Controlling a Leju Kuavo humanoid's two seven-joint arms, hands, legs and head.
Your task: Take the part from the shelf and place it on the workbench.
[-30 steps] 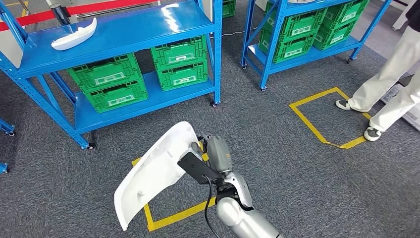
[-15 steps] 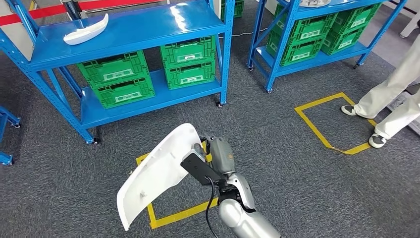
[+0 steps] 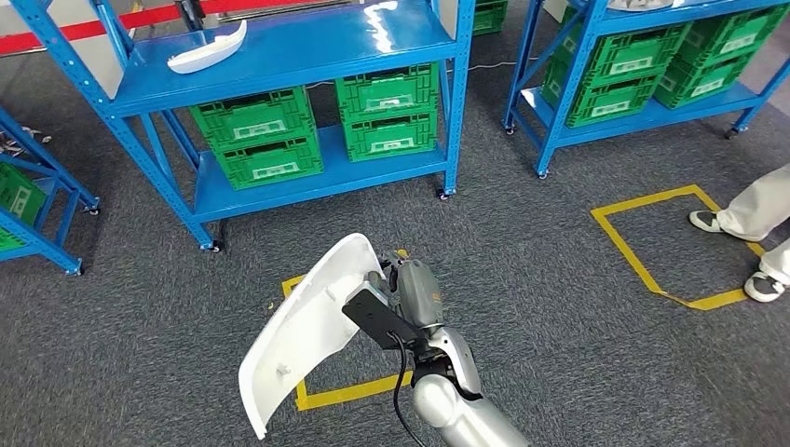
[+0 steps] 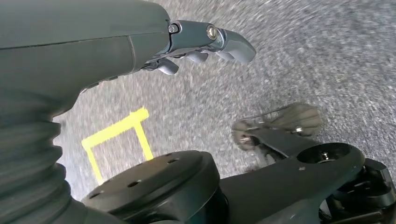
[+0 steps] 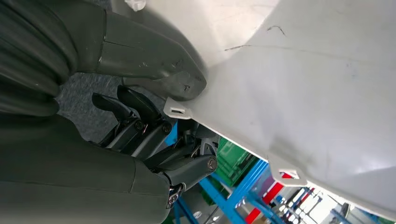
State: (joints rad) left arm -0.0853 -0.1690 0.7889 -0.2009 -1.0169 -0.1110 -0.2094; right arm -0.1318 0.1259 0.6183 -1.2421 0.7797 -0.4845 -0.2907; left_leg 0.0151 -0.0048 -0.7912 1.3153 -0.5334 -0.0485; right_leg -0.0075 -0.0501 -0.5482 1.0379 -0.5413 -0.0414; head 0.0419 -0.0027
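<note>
In the head view the white part point(image 3: 312, 331) covers some fingertips of the right hand point(image 3: 396, 279), so the fingers on its far side cannot be made out, and it hides a stretch of the yellow floor tape point(image 3: 349, 393). The right wrist view cuts the part point(image 5: 303, 93) off at its edges. A person's legs point(image 3: 759, 209) run out of the frame (nothing above them shows). In the left wrist view the carpet point(image 4: 327, 51) is blurred, and the left hand point(image 4: 205, 44) shows partly.

The large white curved part point(image 3: 307, 331), tilted on edge, is gripped over grey carpet.
</note>
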